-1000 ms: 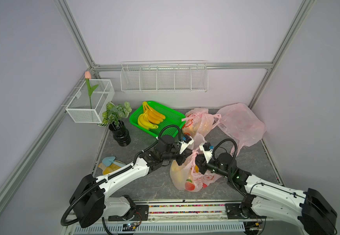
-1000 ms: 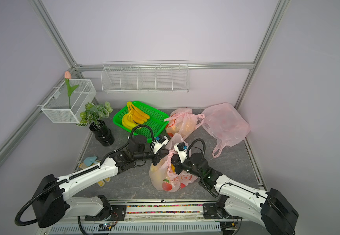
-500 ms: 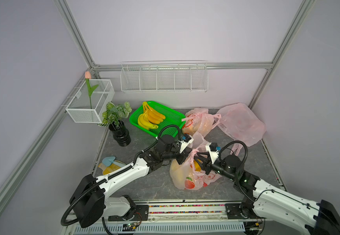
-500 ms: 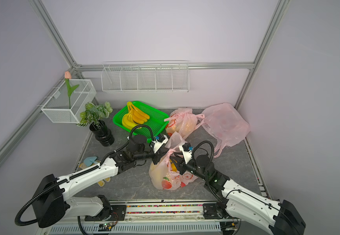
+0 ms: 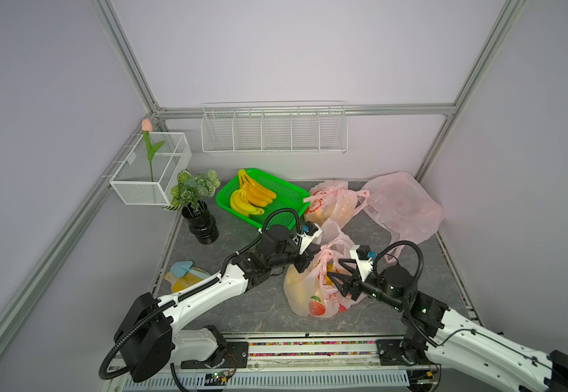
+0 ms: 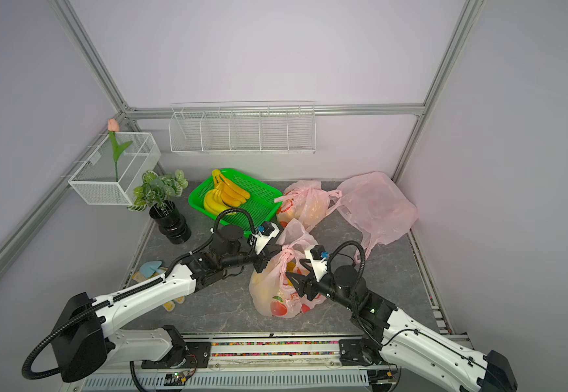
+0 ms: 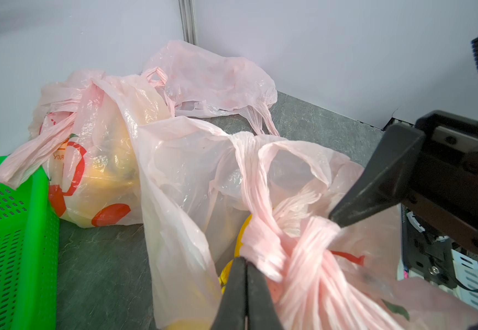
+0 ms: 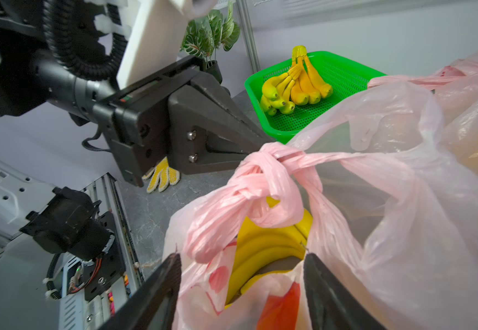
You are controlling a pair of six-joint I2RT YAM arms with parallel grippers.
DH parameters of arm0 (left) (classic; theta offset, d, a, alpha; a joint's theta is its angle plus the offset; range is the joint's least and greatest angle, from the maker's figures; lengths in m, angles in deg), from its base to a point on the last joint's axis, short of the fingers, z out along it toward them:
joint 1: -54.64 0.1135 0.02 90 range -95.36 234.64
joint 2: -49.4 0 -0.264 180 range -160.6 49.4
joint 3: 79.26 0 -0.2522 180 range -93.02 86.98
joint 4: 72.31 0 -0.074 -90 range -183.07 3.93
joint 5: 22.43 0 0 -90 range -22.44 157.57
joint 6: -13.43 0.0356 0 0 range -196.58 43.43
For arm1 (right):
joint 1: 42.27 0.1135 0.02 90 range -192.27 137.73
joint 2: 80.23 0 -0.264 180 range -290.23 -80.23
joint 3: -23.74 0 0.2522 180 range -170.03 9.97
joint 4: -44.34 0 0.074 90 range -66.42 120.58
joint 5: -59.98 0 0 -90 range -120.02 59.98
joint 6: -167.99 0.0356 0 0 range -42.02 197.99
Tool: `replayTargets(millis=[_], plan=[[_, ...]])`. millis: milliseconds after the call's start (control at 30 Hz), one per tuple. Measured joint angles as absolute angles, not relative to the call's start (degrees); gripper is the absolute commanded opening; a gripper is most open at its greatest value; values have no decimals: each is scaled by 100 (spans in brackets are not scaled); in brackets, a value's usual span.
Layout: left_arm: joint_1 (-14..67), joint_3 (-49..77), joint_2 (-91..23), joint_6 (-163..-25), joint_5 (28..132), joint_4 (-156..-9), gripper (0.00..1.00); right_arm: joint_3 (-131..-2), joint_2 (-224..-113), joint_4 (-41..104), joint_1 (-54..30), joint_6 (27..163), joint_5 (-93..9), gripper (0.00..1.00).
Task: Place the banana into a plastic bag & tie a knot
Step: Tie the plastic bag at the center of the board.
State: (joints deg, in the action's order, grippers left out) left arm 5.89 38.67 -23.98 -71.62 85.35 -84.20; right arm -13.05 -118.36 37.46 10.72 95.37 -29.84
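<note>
One knotted, crinkly pink plastic bag [image 5: 301,292]

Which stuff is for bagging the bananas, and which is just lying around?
For the job: front pink plastic bag, its knotted handles, yellow bananas inside, left gripper, right gripper.
Lying about: green plastic basket of spare bananas, two other pink bags, potted leafy plant, yellow glove, blue trowel, white wire baskets.
</note>
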Motion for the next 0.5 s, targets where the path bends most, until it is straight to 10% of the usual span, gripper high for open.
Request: replayTargets(millis=[500], plan=[[589, 3904, -2396, -7167, 8541, -8377, 0, -1559, -12726, 4036, 1258, 9671, -2966, 48]])
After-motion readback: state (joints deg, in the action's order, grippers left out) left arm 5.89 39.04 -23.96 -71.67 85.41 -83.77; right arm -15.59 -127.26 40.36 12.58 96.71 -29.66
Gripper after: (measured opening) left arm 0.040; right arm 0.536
